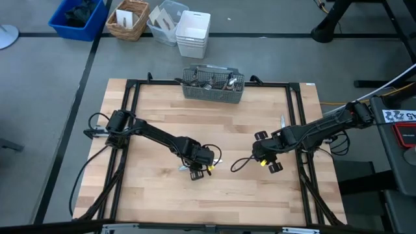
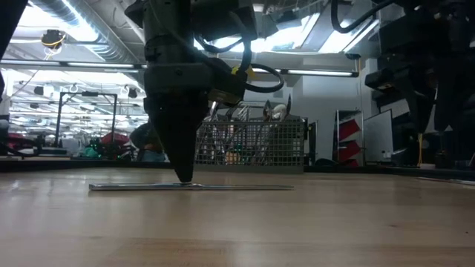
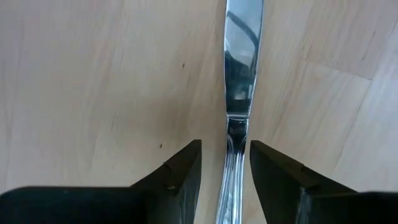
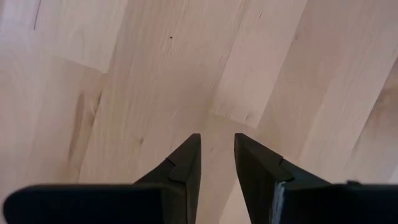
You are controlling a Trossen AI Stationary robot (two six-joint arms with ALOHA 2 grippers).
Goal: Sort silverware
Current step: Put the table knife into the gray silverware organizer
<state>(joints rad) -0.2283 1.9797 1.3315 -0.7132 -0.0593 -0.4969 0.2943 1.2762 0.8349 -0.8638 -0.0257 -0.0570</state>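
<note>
Overhead, tube lights glare across the room beyond the pale wood desk (image 1: 214, 123), where the left gripper (image 3: 225, 171) straddles a flat knife (image 3: 240, 68), unclosed, and the right gripper (image 4: 217, 158) hangs empty, slightly parted.

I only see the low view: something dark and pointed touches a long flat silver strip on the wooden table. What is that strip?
Observer: A shiny silver metal table knife; the left wrist view shows its blade and handle.
Operator: Is it gripped?
Observer: Not yet. The left hand straddles the handle, with a gap on one side.
Operator: And the other arm?
Observer: The right hand hangs open and empty over the bare wooden table.
</note>
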